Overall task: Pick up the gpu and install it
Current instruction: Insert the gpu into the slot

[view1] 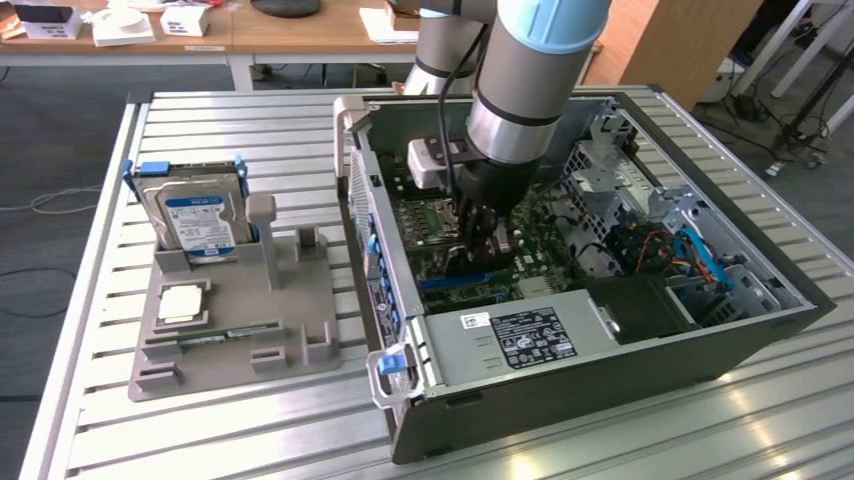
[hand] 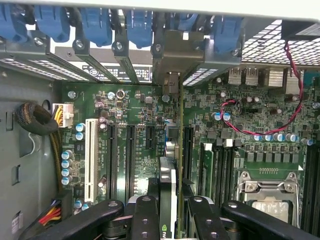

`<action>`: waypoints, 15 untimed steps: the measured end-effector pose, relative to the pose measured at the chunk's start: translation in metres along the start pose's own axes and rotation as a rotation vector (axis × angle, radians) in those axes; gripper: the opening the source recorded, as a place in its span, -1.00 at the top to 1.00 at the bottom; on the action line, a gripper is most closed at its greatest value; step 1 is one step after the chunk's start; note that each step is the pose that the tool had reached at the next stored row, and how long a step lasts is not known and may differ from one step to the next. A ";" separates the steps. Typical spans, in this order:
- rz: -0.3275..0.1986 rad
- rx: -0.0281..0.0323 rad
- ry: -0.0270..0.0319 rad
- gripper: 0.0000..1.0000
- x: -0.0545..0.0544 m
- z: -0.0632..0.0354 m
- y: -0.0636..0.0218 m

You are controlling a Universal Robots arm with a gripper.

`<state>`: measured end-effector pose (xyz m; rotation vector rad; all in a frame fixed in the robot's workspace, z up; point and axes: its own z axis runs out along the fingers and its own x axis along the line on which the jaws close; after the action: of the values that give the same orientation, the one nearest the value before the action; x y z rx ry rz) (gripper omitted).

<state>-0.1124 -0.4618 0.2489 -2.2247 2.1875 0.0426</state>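
Wrist view first: looking down past the gripper [hand: 170, 207] at the green motherboard [hand: 145, 102] inside the pc case [hand: 25, 165]. Clamped on the gpu [hand: 171, 170], pretty clearly. Black fingers [hand: 145, 220] pressed in from either flat side, only partway closed, with the card edge-on in between. Holding it upright on its long edge, down among the black expansion slots [hand: 131, 150] and well apart from the white slot [hand: 91, 155]. Silver bracket end [hand: 171, 82] tucked up against the rear wall of the case, right under the row of blue clips [hand: 97, 22]. Off to one side of the card, the metal CPU socket [hand: 270, 192] and a looping red wire [hand: 250, 127]. Can't tell whether the bottom edge sits fully in a slot or just rests at it.

Exterior view: arm [view1: 521, 90] reaching straight down into the open case, gripper low over the board, near the boxy power supply [view1: 521, 335]. Over on the exterior view's left, well apart from the case, a grey holder [view1: 227, 355] with a hard drive [view1: 200, 220] standing upright in it, a RAM stick [view1: 214, 337] lying flat and a square chip [view1: 180, 300] beside that. All of it sitting on a slatted metal table [view1: 667, 440].
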 end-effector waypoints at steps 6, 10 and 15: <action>0.000 -0.0002 0.0003 0.45 0.000 0.0013 0.0000; 0.000 0.0001 0.0000 0.45 0.000 0.0017 0.0000; 0.000 0.0001 -0.0001 0.45 0.000 0.0018 0.0000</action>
<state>-0.1124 -0.4618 0.2470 -2.2246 2.1874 0.0427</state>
